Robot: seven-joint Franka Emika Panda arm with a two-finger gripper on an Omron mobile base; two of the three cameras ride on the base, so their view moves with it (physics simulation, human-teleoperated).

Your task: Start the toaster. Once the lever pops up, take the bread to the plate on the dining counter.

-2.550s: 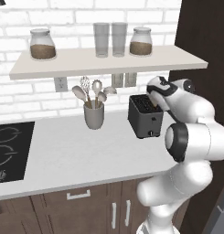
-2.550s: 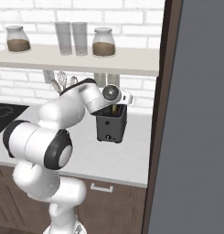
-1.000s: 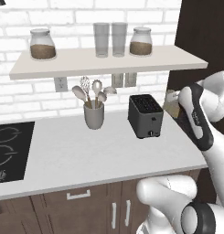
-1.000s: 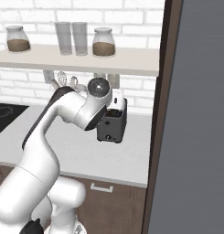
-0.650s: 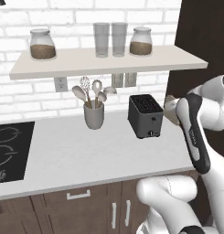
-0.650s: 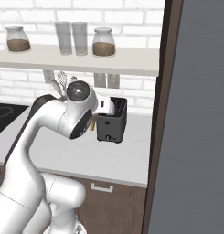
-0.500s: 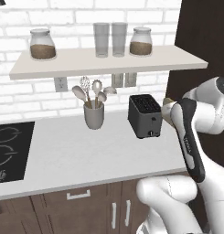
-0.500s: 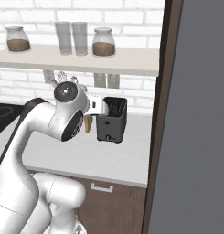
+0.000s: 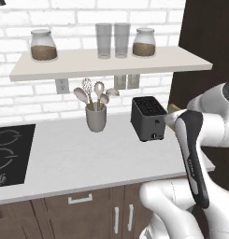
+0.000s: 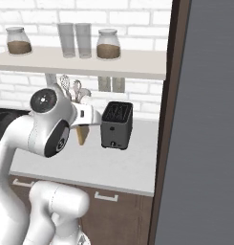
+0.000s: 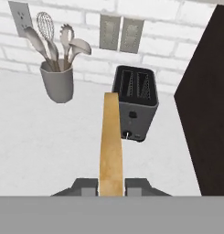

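Black two-slot toaster [image 11: 134, 104] upright on white worktop – slots empty, tan bread [image 11: 110, 146] slice edge-on, lifted clear

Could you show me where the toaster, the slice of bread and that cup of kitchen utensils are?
toaster [image 9: 148, 119]: left base view, on its dark front face.
bread [image 11: 110, 146]: hand view, on the slice's thin tan edge.
utensil cup [image 9: 96, 118]: left base view, on the grey cup's side.

The toaster [image 9: 148, 118] stands on the worktop [image 9: 83, 156], right of the utensil cup [image 9: 96, 118] and below the shelf [image 9: 111, 61]. The hob [image 9: 9, 154] lies far left. 2 glasses [image 9: 112, 40] stand between 2 jars [image 9: 43, 45] on the shelf.
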